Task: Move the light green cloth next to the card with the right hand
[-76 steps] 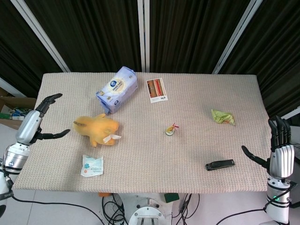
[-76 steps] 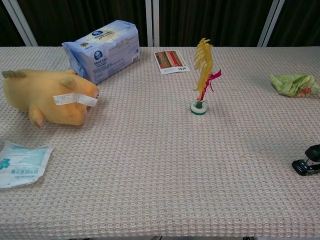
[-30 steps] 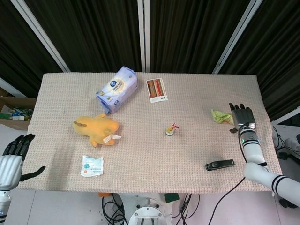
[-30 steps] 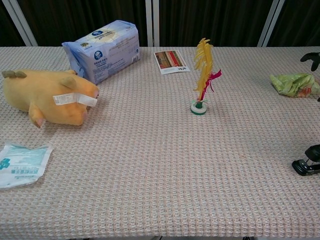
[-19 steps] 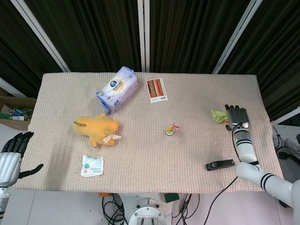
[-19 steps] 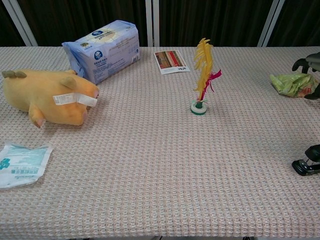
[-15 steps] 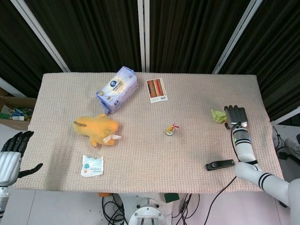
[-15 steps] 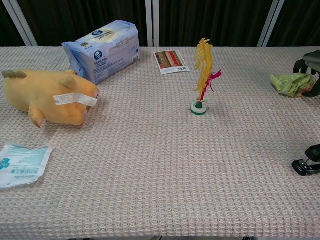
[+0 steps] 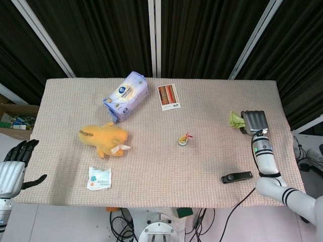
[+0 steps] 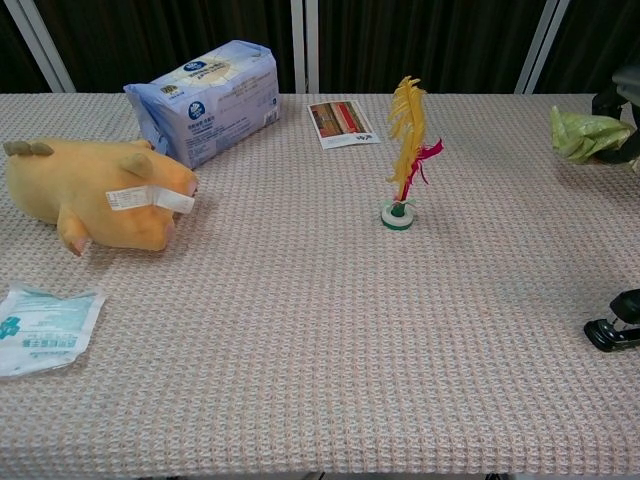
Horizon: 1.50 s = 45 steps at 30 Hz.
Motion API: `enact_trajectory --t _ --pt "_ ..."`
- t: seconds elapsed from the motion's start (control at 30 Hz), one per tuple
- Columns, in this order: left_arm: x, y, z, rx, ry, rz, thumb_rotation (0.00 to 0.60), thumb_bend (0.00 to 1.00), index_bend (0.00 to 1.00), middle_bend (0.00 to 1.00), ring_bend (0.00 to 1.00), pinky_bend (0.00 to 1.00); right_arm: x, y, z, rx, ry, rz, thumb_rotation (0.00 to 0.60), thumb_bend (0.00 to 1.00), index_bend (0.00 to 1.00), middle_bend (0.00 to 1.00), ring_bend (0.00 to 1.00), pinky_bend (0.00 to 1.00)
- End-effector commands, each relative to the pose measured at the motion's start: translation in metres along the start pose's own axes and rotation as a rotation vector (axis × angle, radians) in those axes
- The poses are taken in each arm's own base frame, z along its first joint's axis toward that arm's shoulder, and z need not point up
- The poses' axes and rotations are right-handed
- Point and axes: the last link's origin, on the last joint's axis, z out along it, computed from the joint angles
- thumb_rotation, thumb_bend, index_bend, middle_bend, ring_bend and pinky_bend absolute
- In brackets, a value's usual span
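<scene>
The crumpled light green cloth (image 9: 235, 119) is at the right side of the table, and my right hand (image 9: 254, 121) grips it from the right. In the chest view the cloth (image 10: 585, 133) hangs a little above the tabletop, with the hand (image 10: 625, 110) cut off at the frame's right edge. The card (image 9: 168, 96) lies flat at the far middle of the table, well to the left of the cloth; the chest view shows the card (image 10: 343, 123) too. My left hand (image 9: 12, 169) hangs off the table's near left corner, fingers apart and holding nothing.
A blue tissue pack (image 9: 126, 96) lies left of the card. A yellow plush toy (image 9: 103, 138) and a wipe packet (image 9: 99, 177) are on the left. A feather shuttlecock (image 9: 184, 139) stands mid-table. A black stapler (image 9: 236, 177) lies near the front right edge.
My right hand came in over the cloth, closed on it and raised it off the table. The left hand came lower near the table's left corner.
</scene>
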Motion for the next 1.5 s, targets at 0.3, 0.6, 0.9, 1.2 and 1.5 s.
enact_trajectory --t 0.3,0.6,0.9,1.2,1.5 --pt "0.002 0.001 0.001 -0.004 0.000 0.008 0.580 0.09 0.07 0.10 0.05 0.15 0.089 -0.066 0.019 0.182 0.257 0.135 0.600 0.38 0.86 0.69 0.62 0.80" --pt "0.001 -0.001 0.004 0.003 -0.026 0.019 0.579 0.09 0.07 0.10 0.05 0.15 0.092 -0.148 0.052 0.288 0.188 0.042 0.600 0.38 0.86 0.69 0.62 0.80" --pt "0.000 -0.003 0.007 0.005 -0.041 0.023 0.582 0.09 0.07 0.10 0.05 0.15 0.074 -0.190 0.055 0.370 0.125 -0.039 0.600 0.37 0.86 0.69 0.62 0.80" --pt "0.000 -0.007 0.005 0.011 -0.042 0.021 0.579 0.09 0.07 0.10 0.05 0.15 0.066 -0.203 0.053 0.426 0.089 -0.079 0.600 0.32 0.69 0.61 0.56 0.73" --pt "0.000 -0.008 0.005 0.009 -0.038 0.016 0.580 0.09 0.07 0.10 0.05 0.15 0.069 -0.205 0.049 0.464 0.053 -0.063 0.600 0.18 0.28 0.30 0.23 0.47"
